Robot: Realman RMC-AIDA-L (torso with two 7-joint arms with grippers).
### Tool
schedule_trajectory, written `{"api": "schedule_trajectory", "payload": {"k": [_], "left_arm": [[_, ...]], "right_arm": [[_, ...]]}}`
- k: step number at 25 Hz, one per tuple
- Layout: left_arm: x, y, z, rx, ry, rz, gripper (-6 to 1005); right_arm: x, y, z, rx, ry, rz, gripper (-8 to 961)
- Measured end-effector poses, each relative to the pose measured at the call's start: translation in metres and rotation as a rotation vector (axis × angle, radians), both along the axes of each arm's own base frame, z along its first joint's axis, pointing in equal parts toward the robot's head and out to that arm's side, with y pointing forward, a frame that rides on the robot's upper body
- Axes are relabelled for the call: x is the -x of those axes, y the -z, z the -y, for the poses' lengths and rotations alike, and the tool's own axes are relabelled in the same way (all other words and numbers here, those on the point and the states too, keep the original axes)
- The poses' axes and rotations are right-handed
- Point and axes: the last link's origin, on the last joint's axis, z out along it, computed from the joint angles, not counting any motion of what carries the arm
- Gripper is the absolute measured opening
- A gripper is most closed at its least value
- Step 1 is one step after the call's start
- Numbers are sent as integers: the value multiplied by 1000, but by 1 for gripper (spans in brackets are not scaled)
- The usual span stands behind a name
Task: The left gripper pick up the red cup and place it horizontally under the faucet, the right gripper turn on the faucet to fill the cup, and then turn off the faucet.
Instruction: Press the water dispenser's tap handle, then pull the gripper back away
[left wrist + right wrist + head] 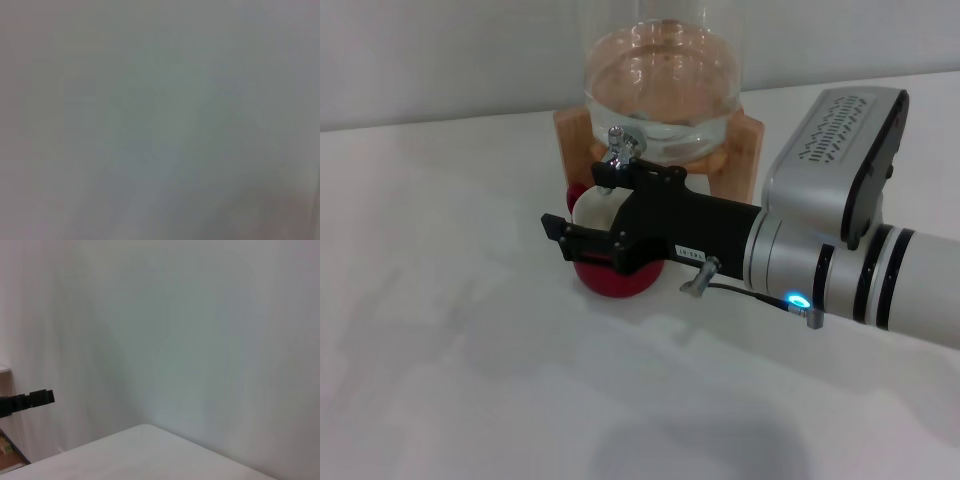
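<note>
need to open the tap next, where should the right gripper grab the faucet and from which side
Probably the small chrome handle on top of the faucet, which stands above the spout at the front of the jar. Come from the front: the jar is right behind it and the cup sits just below. The right gripper already reaches in from the right, its upper finger close beside the faucet.

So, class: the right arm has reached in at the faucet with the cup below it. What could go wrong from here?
The right gripper hangs directly over the red cup, so a low move might knock it out from under the faucet. The arm also hides most of the cup from the head view, so whether spout and cup line up is hard to judge; water may miss.
</note>
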Motion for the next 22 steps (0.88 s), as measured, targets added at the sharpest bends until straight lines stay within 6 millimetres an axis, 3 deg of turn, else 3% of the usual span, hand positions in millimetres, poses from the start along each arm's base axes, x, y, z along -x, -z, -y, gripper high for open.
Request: {"api": "schedule_trajectory", "payload": {"k": [22], "left_arm": [[1,3,-1,7,-3,5,880]], "right_arm": [[-11,-8,-7,-27,36,3,796]]}}
